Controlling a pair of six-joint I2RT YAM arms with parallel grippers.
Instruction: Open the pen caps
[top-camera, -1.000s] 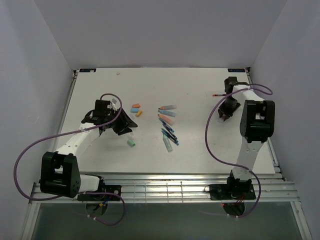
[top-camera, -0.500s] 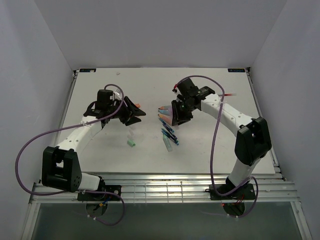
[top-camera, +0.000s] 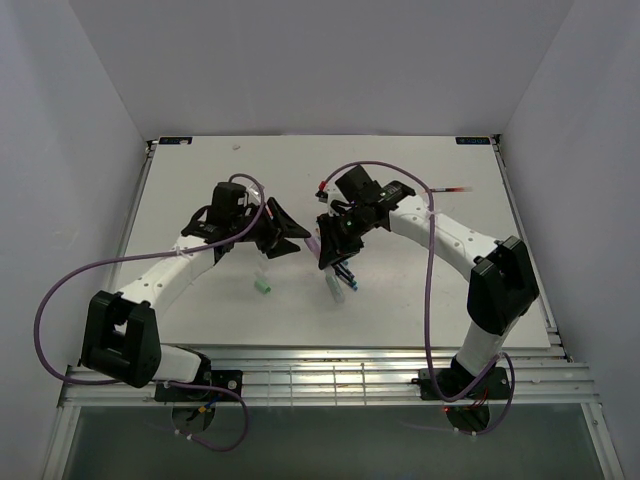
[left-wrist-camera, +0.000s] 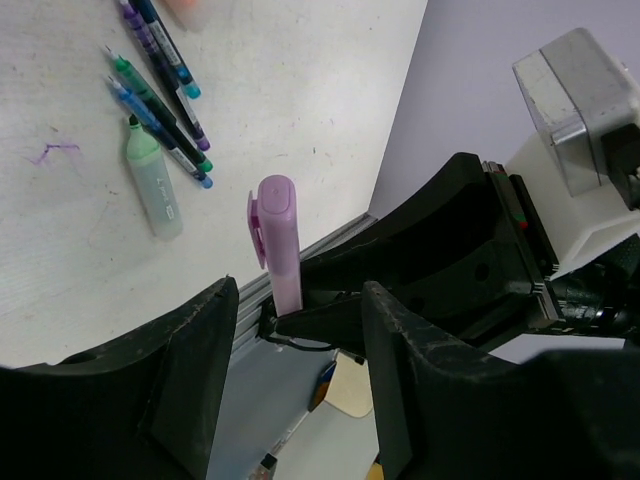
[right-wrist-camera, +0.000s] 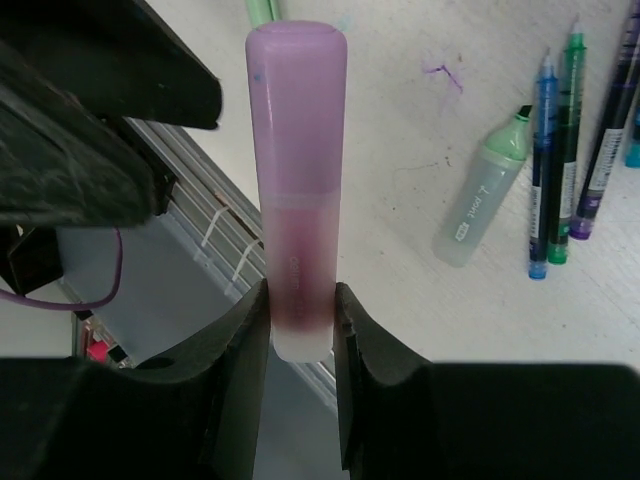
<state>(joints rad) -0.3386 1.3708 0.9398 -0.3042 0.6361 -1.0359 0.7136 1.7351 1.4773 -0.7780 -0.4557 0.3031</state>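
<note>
Your left gripper (top-camera: 297, 238) stands with its jaws spread wide, gripping nothing. At its 3 o'clock in the top view, your right gripper (right-wrist-camera: 300, 310) is clamped tight on the barrel of a purple highlighter (right-wrist-camera: 297, 260), whose purple cap (right-wrist-camera: 296, 110) is on and pointing toward the left gripper, close to it but apart. Down on the table, a loose green cap (top-camera: 262, 287) lies at the left gripper's 7 o'clock, and from the right wrist an uncapped green highlighter (right-wrist-camera: 482, 200) lies at 3 o'clock of the purple one, thin pens (right-wrist-camera: 560, 150) just beside it.
</note>
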